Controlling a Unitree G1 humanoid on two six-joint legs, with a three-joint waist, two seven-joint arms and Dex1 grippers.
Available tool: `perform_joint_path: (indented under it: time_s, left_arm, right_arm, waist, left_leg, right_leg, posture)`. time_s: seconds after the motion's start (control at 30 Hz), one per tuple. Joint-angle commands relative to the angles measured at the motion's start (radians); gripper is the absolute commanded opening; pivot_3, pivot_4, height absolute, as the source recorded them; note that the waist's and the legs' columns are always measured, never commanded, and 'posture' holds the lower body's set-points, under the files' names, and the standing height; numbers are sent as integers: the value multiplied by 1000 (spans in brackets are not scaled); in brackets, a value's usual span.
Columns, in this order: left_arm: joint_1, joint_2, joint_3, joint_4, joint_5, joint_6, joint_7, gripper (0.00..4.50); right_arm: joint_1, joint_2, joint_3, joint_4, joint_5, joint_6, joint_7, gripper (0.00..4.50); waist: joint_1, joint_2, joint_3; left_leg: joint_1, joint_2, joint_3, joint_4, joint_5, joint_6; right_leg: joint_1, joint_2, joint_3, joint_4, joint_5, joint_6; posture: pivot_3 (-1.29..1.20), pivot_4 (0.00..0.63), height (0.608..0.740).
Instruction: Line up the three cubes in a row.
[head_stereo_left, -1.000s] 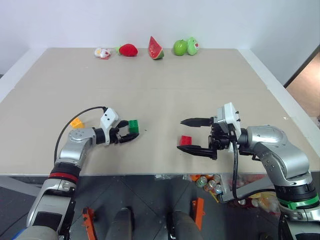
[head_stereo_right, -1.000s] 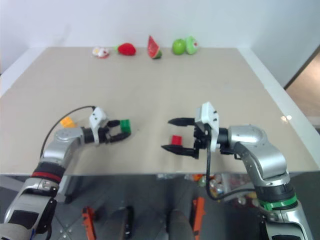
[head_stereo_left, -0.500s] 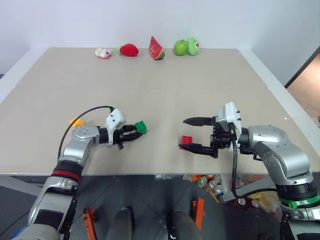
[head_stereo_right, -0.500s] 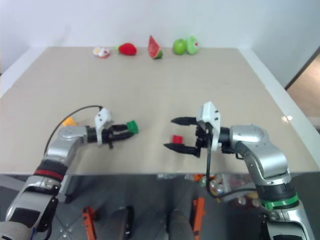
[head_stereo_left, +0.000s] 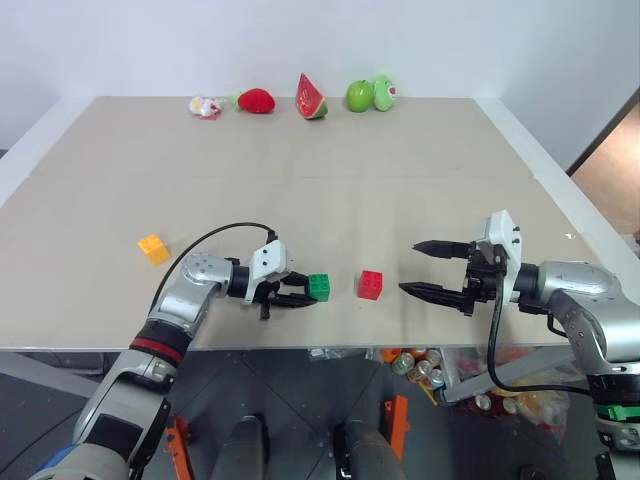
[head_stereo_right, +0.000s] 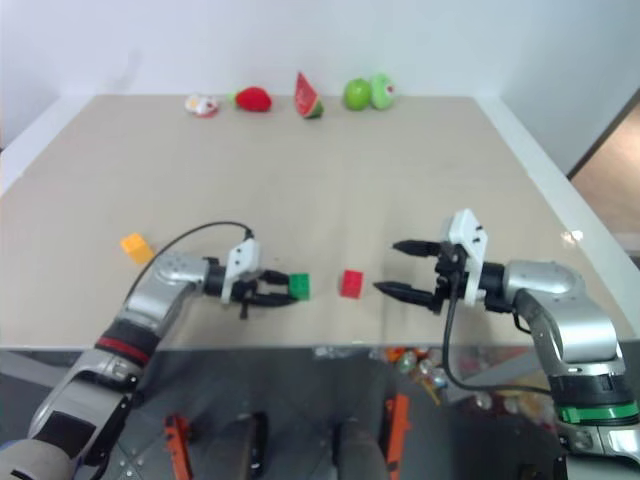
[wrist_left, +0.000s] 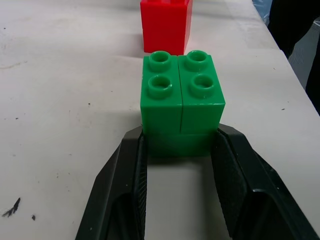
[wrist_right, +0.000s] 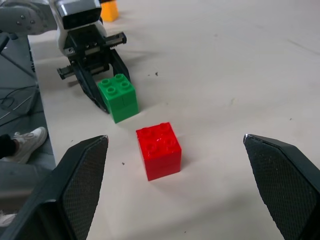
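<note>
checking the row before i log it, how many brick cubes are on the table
3. The green cube sits between the left gripper fingers near the front edge; the red cube stands just beside it, apart; the yellow-orange cube lies off toward the table's left side. None look hidden.

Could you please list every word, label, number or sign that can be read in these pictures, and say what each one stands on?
None: no readable text on anything here.
Green cube, red cube and yellow-orange cube: plain studs and faces, no lettering.
Toy fruits along the table's far edge, such as the watermelon slice: no labels.
Cans on the floor below the table: printing too small and blurred to read.
</note>
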Motion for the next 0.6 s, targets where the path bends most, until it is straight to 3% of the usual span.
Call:
perform_joint_path:
  time_s: [0.03,0.5,0.57,0.6]
  left_arm:
    - [-46,-12,12,67,20,-46,15,1267]
    - [-70,-38,38,103,-1,-19,5,1267]
    - [-60,-31,41,82,-7,-8,-1,2308]
    - [-52,-25,42,64,-9,-2,-2,2626]
  right_arm:
    - [1,-12,-40,-42,19,2,-14,4500]
    - [-26,-2,-26,-38,17,11,-26,4500]
    - [-30,-2,-23,-38,16,12,-26,4500]
    - [-31,-2,-23,-38,16,13,-25,4500]
  waist:
    - [0,0,0]
    - [0,0,0]
    - [0,0,0]
    - [0,0,0]
  left_leg:
    - [0,0,0,1,0,0]
    - [-2,0,0,3,0,1]
    - [-3,0,0,3,0,1]
    - [-3,0,0,3,0,1]
  right_leg:
    - [0,0,0,0,0,0]
    - [0,0,0,0,1,1]
    - [0,0,0,0,1,1]
    - [0,0,0,0,1,2]
  posture:
    - [0,150,740]
    - [0,150,740]
    - [0,150,740]
    - [0,150,740]
